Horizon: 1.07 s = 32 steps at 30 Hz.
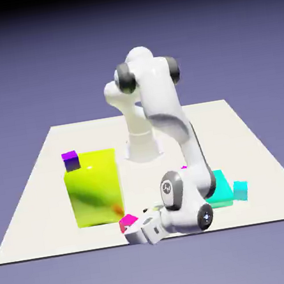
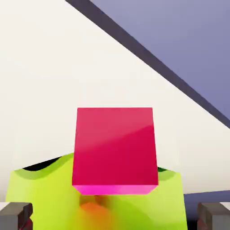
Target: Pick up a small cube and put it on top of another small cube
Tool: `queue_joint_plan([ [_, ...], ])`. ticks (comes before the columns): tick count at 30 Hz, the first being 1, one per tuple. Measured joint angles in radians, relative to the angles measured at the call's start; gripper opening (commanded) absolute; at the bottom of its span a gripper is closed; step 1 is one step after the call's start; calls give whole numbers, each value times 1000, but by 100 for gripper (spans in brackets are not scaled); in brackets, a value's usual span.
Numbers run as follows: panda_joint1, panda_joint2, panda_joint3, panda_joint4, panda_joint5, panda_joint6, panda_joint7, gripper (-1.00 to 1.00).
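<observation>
A small magenta cube (image 1: 127, 222) lies on the table by the near right corner of a big yellow-green block (image 1: 94, 188). My gripper (image 1: 135, 231) is low over the table right beside it, tilted almost level. In the hand view the magenta cube (image 2: 114, 150) fills the middle, with the yellow-green block (image 2: 45, 197) behind it. Both grey fingertips (image 2: 15, 215) sit far out at the bottom corners and do not touch the cube, so the gripper (image 2: 115, 216) is open. A small purple cube (image 1: 71, 159) stands at the block's far left corner.
A cyan block (image 1: 219, 188) and a small cyan cube (image 1: 241, 189) sit at the exterior view's right, just behind my forearm. A sliver of pink (image 1: 184, 167) shows behind the arm. The table's near edge (image 1: 71, 251) runs close below the gripper.
</observation>
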Motion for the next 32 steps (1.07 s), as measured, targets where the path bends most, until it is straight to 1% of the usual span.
queue_joint_plan([
  [2,-23,4,-9,-72,-17,78,25,0],
  [3,-27,5,-11,-86,-21,92,29,-100],
  [5,-27,5,-11,-86,-20,92,29,-100],
  [9,34,-19,16,38,12,-49,-9,-100],
  [24,508,-309,552,-386,-592,22,-3,-100],
  [27,466,-274,553,-422,-641,59,-12,-100],
  [28,444,-245,525,-432,-684,98,8,-100],
  [29,422,-215,496,-442,-727,136,28,100],
  [31,422,-215,496,-442,-729,137,29,100],
  [32,444,-245,525,-432,-686,98,8,100],
])
